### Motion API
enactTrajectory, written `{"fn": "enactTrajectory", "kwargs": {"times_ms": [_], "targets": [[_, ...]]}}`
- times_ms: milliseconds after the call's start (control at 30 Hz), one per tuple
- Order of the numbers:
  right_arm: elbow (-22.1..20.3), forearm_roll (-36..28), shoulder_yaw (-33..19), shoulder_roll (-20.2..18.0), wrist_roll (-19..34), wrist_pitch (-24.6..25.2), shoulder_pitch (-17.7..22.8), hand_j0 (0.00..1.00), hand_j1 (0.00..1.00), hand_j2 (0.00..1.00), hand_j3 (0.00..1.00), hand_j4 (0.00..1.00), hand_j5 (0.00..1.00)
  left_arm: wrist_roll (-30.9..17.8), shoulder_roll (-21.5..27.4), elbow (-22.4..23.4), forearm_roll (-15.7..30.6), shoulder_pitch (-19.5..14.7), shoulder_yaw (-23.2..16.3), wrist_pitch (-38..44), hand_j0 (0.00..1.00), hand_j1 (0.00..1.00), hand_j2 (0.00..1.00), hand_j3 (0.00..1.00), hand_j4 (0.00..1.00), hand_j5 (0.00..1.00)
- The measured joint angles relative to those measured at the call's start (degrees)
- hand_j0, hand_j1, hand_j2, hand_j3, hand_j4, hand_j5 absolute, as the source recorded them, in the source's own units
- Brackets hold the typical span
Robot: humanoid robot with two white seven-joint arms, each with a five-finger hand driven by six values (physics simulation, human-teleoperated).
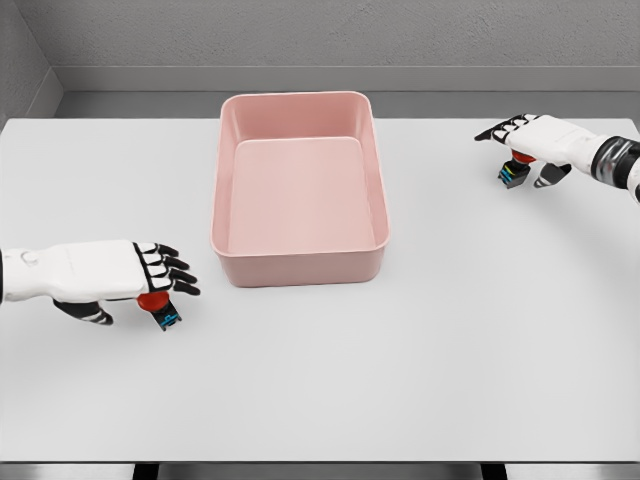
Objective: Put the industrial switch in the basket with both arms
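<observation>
Pink basket [300, 262], two switches [160, 310] [515, 172], two hands [150, 270] [525, 135]

From my seat the only real obstacle on the flat white counter [320, 380] is the pink rectangular plastic basket [299, 188], sitting mid-counter toward the far edge, its raised walls blocking any low sweep straight across. Its open top is clear, with nothing inside. I see bare counter between the basket's left wall and the white left hand [150, 275], and a wider bare stretch between its right wall and the white right hand [525, 150]. Most of the near half is unobstructed.
</observation>
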Motion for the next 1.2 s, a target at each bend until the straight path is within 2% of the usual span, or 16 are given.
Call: {"fn": "enactTrajectory", "kwargs": {"times_ms": [133,667,733,767,867,1100,1133,1200], "targets": [[0.0,0.6,-0.1,0.0,-0.2,0.0,0.0,1.00,1.00,1.00,1.00,1.00,1.00,0.1,-0.3,0.4,-1.9,0.0,-0.1,0.0,0.86,0.86,0.86,0.86,0.86,0.86],[-0.1,1.5,-0.1,0.4,-0.6,0.0,0.0,1.00,1.00,1.00,1.00,1.00,1.00,0.3,-1.9,0.1,-3.9,0.3,-0.2,0.0,0.83,0.83,0.83,0.83,0.83,0.83],[-0.2,2.2,0.0,0.4,-0.9,0.0,0.0,0.87,0.87,0.87,0.87,0.87,0.87,0.3,-1.9,0.2,-4.2,0.3,-0.2,0.0,0.83,0.83,0.83,0.83,0.83,0.83],[-0.2,2.9,-0.1,0.4,-1.0,0.0,0.0,0.85,0.85,0.85,0.85,0.85,0.85,0.3,-2.0,0.2,-4.6,0.3,-0.2,0.0,0.82,0.82,0.82,0.82,0.82,0.82],[-0.2,4.3,-0.2,0.4,-1.2,0.0,-0.4,0.85,0.85,0.85,0.85,0.85,0.85,0.3,-2.0,0.2,-5.3,0.4,-0.2,0.0,0.76,0.76,0.76,0.76,0.76,0.76],[0.0,5.2,-0.2,0.3,-1.3,0.0,-0.4,0.84,0.84,0.84,0.84,0.84,0.84,0.3,-2.1,0.2,-6.6,0.6,-0.3,0.0,0.76,0.76,0.76,0.76,0.76,0.76],[0.0,5.5,-0.2,0.3,-1.3,0.0,-0.4,0.76,0.76,0.76,0.76,0.76,0.76,0.3,-2.1,0.2,-6.7,0.7,-0.3,0.0,0.71,0.71,0.71,0.71,0.71,0.71],[0.0,6.4,-0.3,0.3,-1.3,0.0,-0.4,0.75,0.75,0.75,0.75,0.75,0.75,0.3,-2.1,0.2,-6.8,0.7,-0.3,0.0,0.63,0.63,0.63,0.63,0.63,0.63]]}}
